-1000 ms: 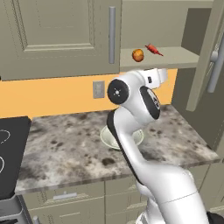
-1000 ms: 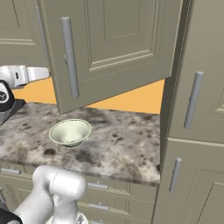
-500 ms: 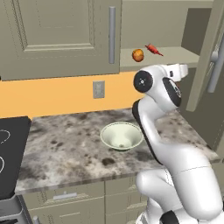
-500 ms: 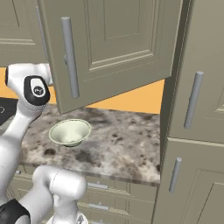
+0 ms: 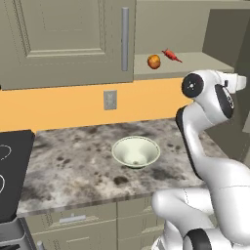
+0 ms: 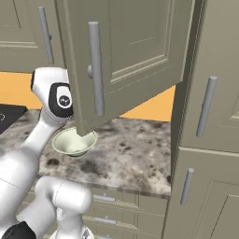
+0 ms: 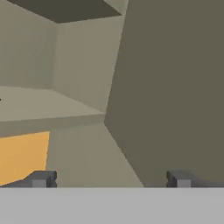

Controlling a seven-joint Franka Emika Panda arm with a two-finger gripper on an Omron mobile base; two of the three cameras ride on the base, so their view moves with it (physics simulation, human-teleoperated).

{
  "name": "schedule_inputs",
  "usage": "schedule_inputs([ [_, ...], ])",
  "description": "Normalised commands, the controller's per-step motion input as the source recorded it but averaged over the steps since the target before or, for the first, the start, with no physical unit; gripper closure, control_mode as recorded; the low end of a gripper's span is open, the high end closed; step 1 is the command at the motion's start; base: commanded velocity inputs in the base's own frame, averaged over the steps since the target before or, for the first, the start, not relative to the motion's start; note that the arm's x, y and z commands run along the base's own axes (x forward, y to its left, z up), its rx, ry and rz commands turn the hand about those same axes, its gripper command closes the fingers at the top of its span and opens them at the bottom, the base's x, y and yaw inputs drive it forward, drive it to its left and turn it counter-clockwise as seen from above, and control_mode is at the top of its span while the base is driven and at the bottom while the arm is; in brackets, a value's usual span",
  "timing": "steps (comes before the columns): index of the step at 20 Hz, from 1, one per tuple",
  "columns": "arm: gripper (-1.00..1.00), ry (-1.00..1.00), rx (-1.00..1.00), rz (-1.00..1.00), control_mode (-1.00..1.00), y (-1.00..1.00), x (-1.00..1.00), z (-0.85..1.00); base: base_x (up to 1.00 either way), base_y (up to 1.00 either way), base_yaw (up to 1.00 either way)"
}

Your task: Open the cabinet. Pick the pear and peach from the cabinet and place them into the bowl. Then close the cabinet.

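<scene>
The cabinet has its right door swung open, leaving the shelf free for reaching. The bowl waits empty mid-table, below that shelf. The claw, spread wide and holding nothing, faces the cabinet's bare inside corner. The peach sits at the shelf's front edge beside a red pepper. No pear can be made out.

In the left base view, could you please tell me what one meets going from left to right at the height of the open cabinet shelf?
Closed cabinet door → its bar handle → peach → red pepper.
</scene>
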Motion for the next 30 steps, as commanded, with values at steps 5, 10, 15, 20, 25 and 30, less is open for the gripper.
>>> schedule_inputs([
  [5,-1.00,-0.26,0.07,-0.18,-1.00,-0.52,-0.36,0.18,0.00,0.00,0.00],
  [10,-1.00,-0.42,0.03,0.08,-1.00,0.62,-0.91,0.08,0.00,0.00,0.00],
  [15,-1.00,-0.14,0.03,0.23,-1.00,0.99,-0.74,0.33,0.00,0.00,0.00],
  [20,-1.00,-0.02,0.08,0.27,-1.00,0.87,-0.24,0.47,0.00,0.00,0.00],
  [25,-1.00,0.03,0.07,0.30,-1.00,0.81,0.07,0.41,0.00,0.00,0.00],
  [30,-1.00,0.09,0.06,0.32,-1.00,0.97,0.37,0.08,0.00,0.00,0.00],
])
